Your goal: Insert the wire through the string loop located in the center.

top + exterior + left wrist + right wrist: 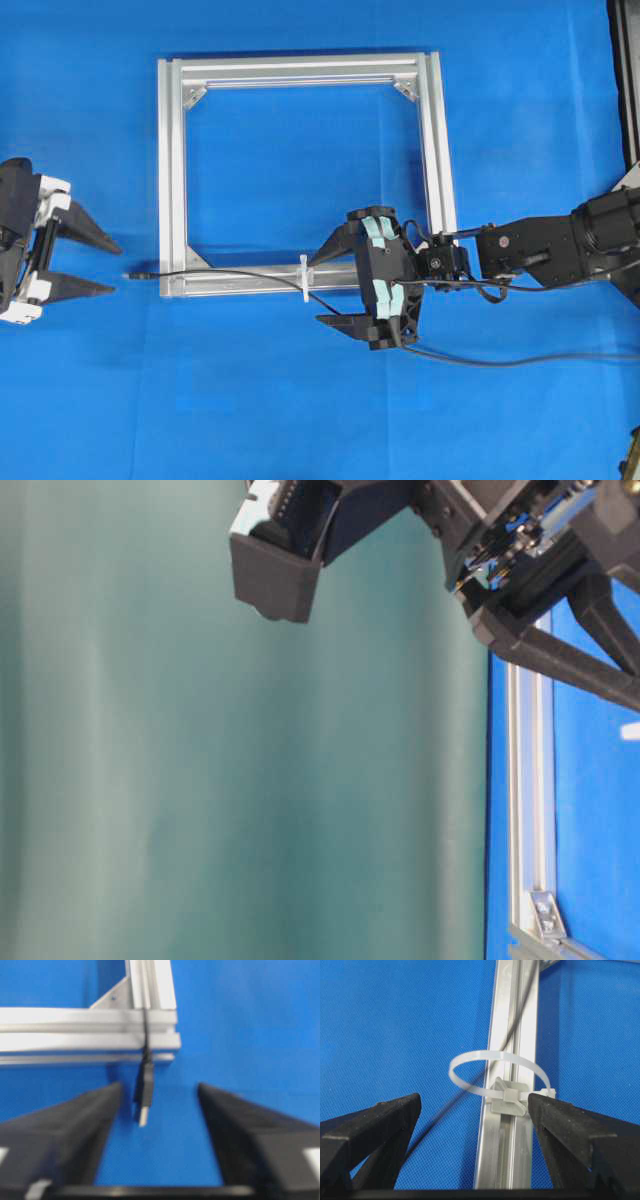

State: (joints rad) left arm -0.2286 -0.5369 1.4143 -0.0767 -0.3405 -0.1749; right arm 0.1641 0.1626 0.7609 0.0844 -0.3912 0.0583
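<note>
Wire (230, 275) thin, limp, light; already passes string loop (497, 1077). Rigid plug (144, 1102) best grip point. Left gripper (108, 265) spread, empty; right gripper (330, 290) spread, empty.

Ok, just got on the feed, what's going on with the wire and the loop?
The wire already runs through the string loop on the frame, and its plug lies past the frame's corner. The left gripper sits open beside the plug, holding nothing. The right gripper is also open, its fingers either side of the loop, not gripping the wire.
</note>
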